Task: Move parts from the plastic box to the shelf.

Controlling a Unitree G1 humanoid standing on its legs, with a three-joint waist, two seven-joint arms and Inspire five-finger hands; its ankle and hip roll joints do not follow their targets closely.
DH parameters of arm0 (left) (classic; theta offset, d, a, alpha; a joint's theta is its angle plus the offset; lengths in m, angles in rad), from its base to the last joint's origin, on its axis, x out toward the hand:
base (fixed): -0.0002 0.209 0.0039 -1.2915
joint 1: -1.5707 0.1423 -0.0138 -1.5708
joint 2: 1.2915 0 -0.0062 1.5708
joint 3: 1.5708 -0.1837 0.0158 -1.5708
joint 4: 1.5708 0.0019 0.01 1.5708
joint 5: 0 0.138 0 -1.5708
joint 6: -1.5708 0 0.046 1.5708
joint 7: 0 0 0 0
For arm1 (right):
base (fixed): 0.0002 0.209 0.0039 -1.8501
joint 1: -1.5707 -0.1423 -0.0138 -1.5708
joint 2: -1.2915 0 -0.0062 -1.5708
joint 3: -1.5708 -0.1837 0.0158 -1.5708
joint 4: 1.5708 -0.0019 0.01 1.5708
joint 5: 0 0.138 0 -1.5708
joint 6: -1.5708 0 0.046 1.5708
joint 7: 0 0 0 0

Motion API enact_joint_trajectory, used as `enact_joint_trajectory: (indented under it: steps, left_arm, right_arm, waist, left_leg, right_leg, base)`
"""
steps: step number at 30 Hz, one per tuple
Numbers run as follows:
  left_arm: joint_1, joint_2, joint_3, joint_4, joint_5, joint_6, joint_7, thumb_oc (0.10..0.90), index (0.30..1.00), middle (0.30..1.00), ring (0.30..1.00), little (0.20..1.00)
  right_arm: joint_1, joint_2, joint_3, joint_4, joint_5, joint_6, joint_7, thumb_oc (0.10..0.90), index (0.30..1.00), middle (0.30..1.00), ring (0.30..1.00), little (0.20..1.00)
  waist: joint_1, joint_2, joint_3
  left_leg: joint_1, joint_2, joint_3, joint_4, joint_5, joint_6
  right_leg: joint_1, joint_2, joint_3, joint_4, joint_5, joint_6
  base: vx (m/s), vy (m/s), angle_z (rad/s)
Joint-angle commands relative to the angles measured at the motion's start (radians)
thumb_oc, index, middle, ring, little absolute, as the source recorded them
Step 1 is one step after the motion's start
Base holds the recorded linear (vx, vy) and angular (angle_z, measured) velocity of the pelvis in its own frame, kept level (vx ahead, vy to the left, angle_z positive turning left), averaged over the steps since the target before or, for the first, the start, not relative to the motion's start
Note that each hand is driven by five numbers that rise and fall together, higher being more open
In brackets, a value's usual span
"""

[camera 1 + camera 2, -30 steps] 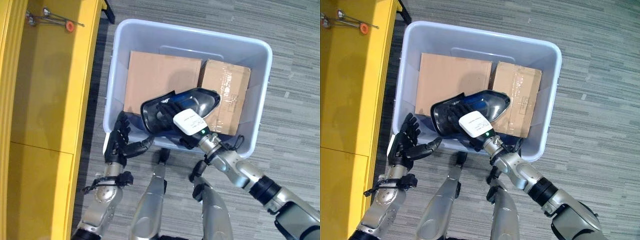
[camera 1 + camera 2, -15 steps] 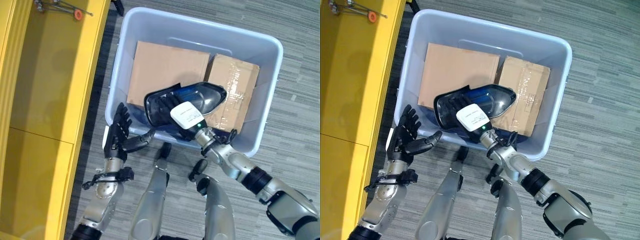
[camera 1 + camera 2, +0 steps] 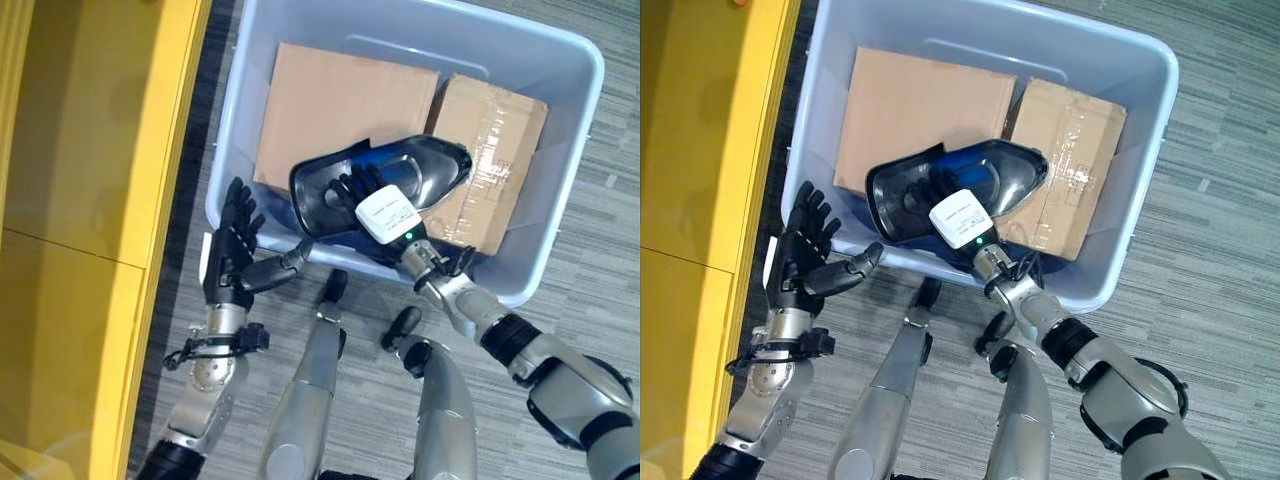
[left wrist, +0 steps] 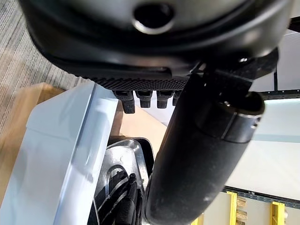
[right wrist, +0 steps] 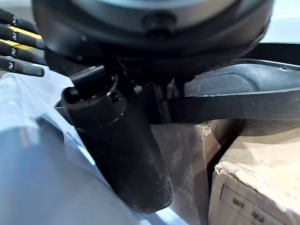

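Black part: a big shiny black shell (image 3: 385, 185) lies in the near side of the plastic box (image 3: 560, 215), tilted, one end above the boxes inside.
Right hand: the right hand (image 3: 352, 190) is inside the shell's hollow, fingers open at its inner wall and not holding it yet.
Left hand: the left hand (image 3: 235, 262) waits just outside the box's near-left corner, fingers straight and spread, holding nothing.
Still in the box: a wide cardboard box (image 3: 335, 115) and a smaller taped one (image 3: 495, 150) lie side by side on the bottom.
Shelf: the yellow shelf (image 3: 90, 190) stands to the left, beside the box.
What could go wrong: I think the shell may slip, since it is smooth and not held yet.
Another worry: its low edge could catch the box rim or hit the waiting left hand on the way to the shelf.
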Motion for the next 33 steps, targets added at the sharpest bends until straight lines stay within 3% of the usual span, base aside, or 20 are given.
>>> enact_joint_trajectory:
  steps: [1, 5, 6, 7, 13, 19, 23, 25, 29, 33]
  left_arm:
    - [0.086, -0.003, -0.037, -0.069, 0.013, -0.006, 0.017, 0.900, 1.000, 1.000, 1.000, 1.000]
    - [0.081, -0.012, -0.045, -0.074, 0.016, -0.005, 0.025, 0.900, 1.000, 1.000, 1.000, 1.000]
    - [0.077, -0.012, -0.047, -0.074, 0.014, -0.006, 0.025, 0.900, 1.000, 1.000, 1.000, 1.000]
    - [0.076, -0.014, -0.049, -0.074, 0.012, -0.007, 0.024, 0.900, 1.000, 1.000, 1.000, 1.000]
    - [0.077, -0.014, -0.049, -0.073, 0.007, -0.003, 0.025, 0.900, 1.000, 1.000, 1.000, 1.000]
    - [0.079, -0.015, -0.046, -0.067, 0.017, 0.003, 0.033, 0.900, 1.000, 1.000, 1.000, 1.000]
    - [0.069, -0.011, -0.039, -0.059, 0.015, 0.001, 0.037, 0.900, 1.000, 1.000, 1.000, 1.000]
    - [0.066, -0.009, -0.036, -0.054, 0.019, 0.002, 0.037, 0.900, 1.000, 1.000, 1.000, 1.000]
    - [0.056, -0.005, -0.020, -0.032, 0.026, 0.011, 0.029, 0.900, 1.000, 1.000, 1.000, 1.000]
    - [0.046, -0.004, -0.002, -0.019, 0.028, 0.022, 0.019, 0.900, 1.000, 1.000, 1.000, 1.000]
  right_arm:
    - [0.026, -0.012, 0.034, 0.070, -0.008, 0.026, 0.025, 0.900, 1.000, 1.000, 1.000, 1.000]
    - [0.018, 0.044, 0.039, 0.189, 0.010, 0.048, 0.025, 0.900, 1.000, 1.000, 1.000, 1.000]
    - [0.011, 0.060, 0.045, 0.227, 0.021, 0.050, 0.024, 0.418, 0.325, 0.325, 0.325, 0.325]
    - [0.011, 0.073, 0.045, 0.267, 0.030, 0.055, 0.022, 0.400, 0.300, 0.300, 0.300, 0.300]
    - [0.041, 0.103, 0.018, 0.352, 0.092, 0.068, 0.008, 0.400, 0.300, 0.300, 0.300, 0.300]
    - [0.090, 0.090, -0.005, 0.256, 0.101, 0.073, -0.022, 0.400, 0.300, 0.300, 0.300, 0.300]
    - [0.096, 0.069, -0.024, 0.172, 0.096, 0.067, -0.033, 0.400, 0.300, 0.300, 0.300, 0.300]
    - [0.102, 0.058, -0.033, 0.131, 0.092, 0.061, -0.037, 0.400, 0.300, 0.300, 0.300, 0.300]
    - [0.113, 0.008, -0.067, -0.028, 0.104, 0.027, -0.047, 0.400, 0.300, 0.300, 0.300, 0.300]
    - [0.118, -0.053, -0.106, -0.172, 0.131, -0.011, -0.038, 0.400, 0.300, 0.300, 0.300, 0.300]
  waist:
    - [0.021, 0.049, -0.017]
    - [0.033, 0.062, -0.017]
    - [0.036, 0.065, -0.017]
    - [0.040, 0.067, -0.017]
    - [0.046, 0.079, -0.017]
    - [0.030, 0.058, -0.017]
    - [0.023, 0.048, -0.017]
    - [0.021, 0.043, -0.017]
    - [0.014, 0.023, -0.017]
    - [-0.002, 0.015, -0.017]
  left_leg:
    - [0.002, 0.014, 0.008, 0.076, -0.119, 0.050]
    - [-0.036, 0.001, 0.000, 0.139, -0.144, 0.060]
    - [-0.039, 0.001, 0.000, 0.143, -0.146, 0.061]
    - [-0.040, 0.000, 0.001, 0.144, -0.147, 0.062]
    - [-0.025, -0.002, 0.004, 0.141, -0.150, 0.068]
    - [0.043, 0.016, 0.017, 0.089, -0.142, 0.064]
    - [0.083, 0.030, 0.020, 0.003, -0.082, 0.058]
    - [0.121, 0.036, 0.019, -0.042, -0.064, 0.053]
    - [0.322, 0.067, 0.025, -0.216, 0.000, 0.039]
    - [0.446, 0.080, 0.037, -0.304, 0.040, 0.037]
  right_leg:
    - [0.016, 0.009, 0.119, -0.024, 0.026, 0.089]
    - [-0.019, 0.001, 0.118, 0.039, 0.000, 0.083]
    - [-0.024, 0.000, 0.119, 0.045, -0.003, 0.082]
    - [-0.024, -0.001, 0.119, 0.046, -0.003, 0.081]
    - [-0.013, -0.004, 0.124, 0.046, -0.002, 0.082]
    - [0.042, 0.001, 0.123, -0.002, 0.017, 0.084]
    - [0.082, 0.005, 0.100, -0.081, 0.075, 0.079]
    - [0.120, 0.006, 0.089, -0.120, 0.089, 0.083]
    - [0.308, 0.021, 0.070, -0.281, 0.146, 0.107]
    - [0.434, 0.028, 0.063, -0.378, 0.185, 0.119]
  base:
    - [0.03, -0.023, 0.06]
    - [0.02, -0.010, 0.07]
    - [0.02, -0.003, 0.06]
    - [0.01, 0.004, 0.04]
    - [0.00, 0.012, 0.01]
    - [0.00, 0.000, 0.00]
    - [-0.05, 0.010, -0.02]
    - [0.01, -0.017, 0.00]
    - [0.05, -0.037, -0.03]
    - [0.05, 0.000, -0.10]
